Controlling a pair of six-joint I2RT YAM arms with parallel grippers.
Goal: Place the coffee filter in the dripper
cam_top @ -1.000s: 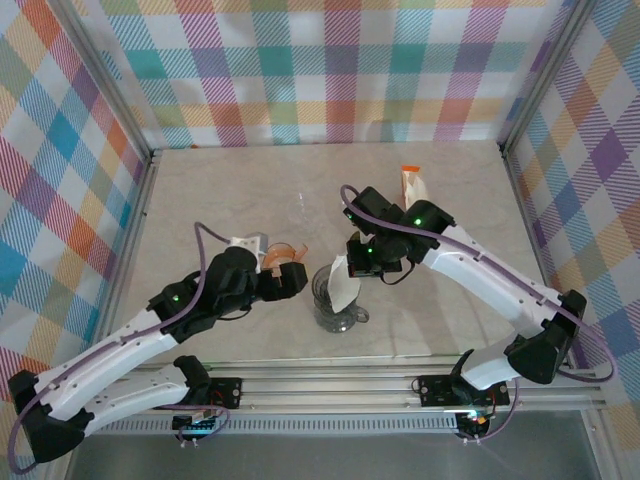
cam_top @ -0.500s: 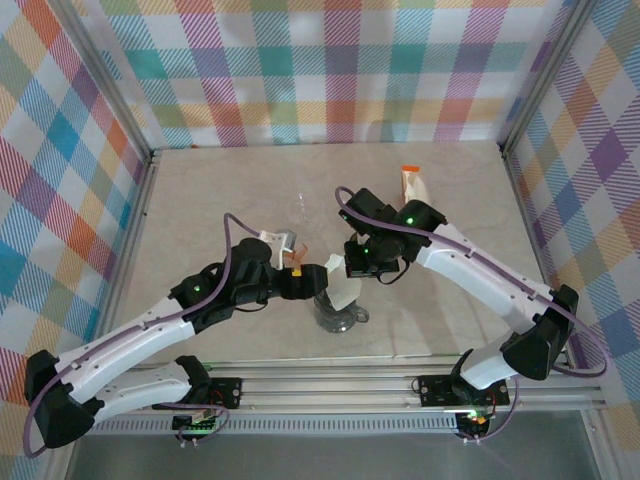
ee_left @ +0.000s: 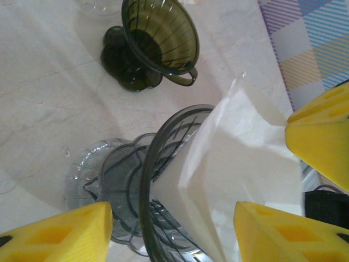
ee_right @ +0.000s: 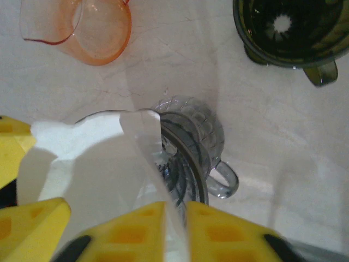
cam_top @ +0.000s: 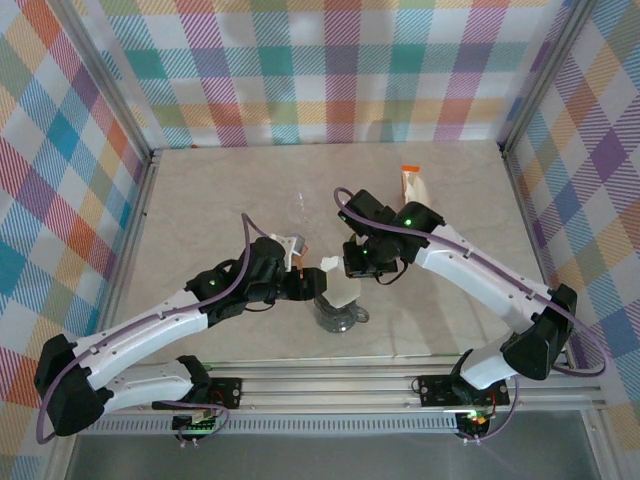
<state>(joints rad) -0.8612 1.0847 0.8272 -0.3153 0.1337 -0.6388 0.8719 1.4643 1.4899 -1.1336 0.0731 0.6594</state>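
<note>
The white paper coffee filter [cam_top: 340, 288] stands tilted in the clear grey glass dripper [cam_top: 340, 318] near the table's front middle, its upper part sticking out above the rim. In the right wrist view my right gripper [ee_right: 175, 218] has its yellow fingers a narrow slit apart, with the wall of the coffee filter [ee_right: 92, 164] loose between them above the dripper [ee_right: 202, 136]. In the left wrist view my left gripper [ee_left: 173, 210] is open, one pad on either side of the dripper [ee_left: 143, 180] and the coffee filter [ee_left: 245, 158]. From above, the left gripper [cam_top: 312, 283] and right gripper [cam_top: 352, 268] meet over the dripper.
A dark green dripper [ee_left: 158, 43] stands just behind the clear one. An orange glass cup [ee_right: 92, 33] stands upright to the left of it. A packet with an orange tab [cam_top: 412, 185] lies at the back right. Checked walls close in three sides.
My left arm has swung right, up to the dripper, and its jaws have narrowed round it. The filter has sunk lower into the dripper. The right fingers have eased slightly.
</note>
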